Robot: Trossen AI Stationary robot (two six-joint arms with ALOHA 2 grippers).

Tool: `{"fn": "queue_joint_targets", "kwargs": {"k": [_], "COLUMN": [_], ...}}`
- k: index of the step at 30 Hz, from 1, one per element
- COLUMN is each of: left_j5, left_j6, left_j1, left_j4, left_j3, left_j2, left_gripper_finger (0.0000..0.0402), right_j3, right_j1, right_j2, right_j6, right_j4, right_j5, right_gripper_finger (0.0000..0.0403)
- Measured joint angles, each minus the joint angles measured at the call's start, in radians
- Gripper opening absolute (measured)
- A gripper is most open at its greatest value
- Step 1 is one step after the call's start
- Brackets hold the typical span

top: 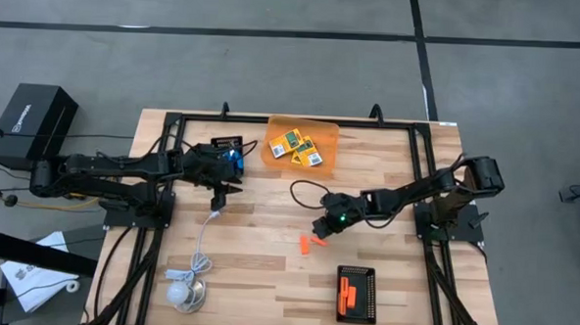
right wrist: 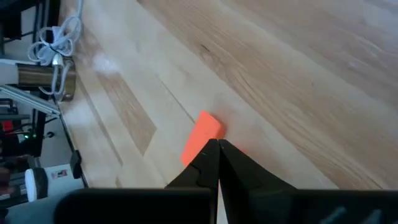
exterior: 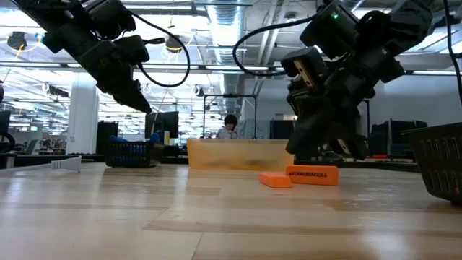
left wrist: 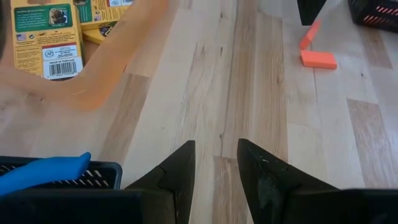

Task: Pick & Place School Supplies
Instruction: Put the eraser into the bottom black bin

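Right gripper [top: 323, 228] sits low over the tabletop's middle, slightly toward the right edge, fingers closed tip to tip. In its wrist view the closed tips overlap the near end of an orange stick [right wrist: 201, 138]; whether they pinch it or only touch it cannot be told. From above, two sticks [top: 311, 244] lie loose just beside that gripper, toward the front edge. Likely reason for the low, angled pose: lining up on one of these short pieces, which sit low and give little to grab.

Left gripper [top: 224, 187] hangs above the left-middle of the tabletop, fingers parted with only wood showing between them, holding nothing. Looks like a waiting arm.

Crayon boxes [top: 297, 146] rest inside a shallow orange tray [top: 328, 135] at the back edge, middle. They appear already sorted there.

Blue scissors [top: 234, 160] sit in a black tray [top: 224, 140] near the back edge, left of the orange tray.

Another black tray [top: 365, 283] near the front right corner holds more sticks [top: 344, 295], lined along one side; probably where the loose ones belong.

White cable [top: 204, 242] trails toward the front left corner; not part of the sorting.
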Motion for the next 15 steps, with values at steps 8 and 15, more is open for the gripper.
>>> {"fn": "queue_joint_targets", "kwargs": {"k": [8,15], "left_j5": [0.0,0.0], "left_j6": [0.002,0.003], "left_j1": [0.0,0.0], "left_j4": [0.017,0.057], "left_j3": [0.0,0.0], "left_j2": [0.0,0.0], "left_gripper_finger": [0.0115,0.0115], "right_j3": [0.044,0.226], "right_j1": [0.013,0.049], "right_j2": [-0.133,-0.216], "right_j6": [-0.058,-0.078], "right_j4": [-0.033,-0.491], "right_j5": [0.2,0.212], "right_gripper_finger": [0.0001,0.006]}}
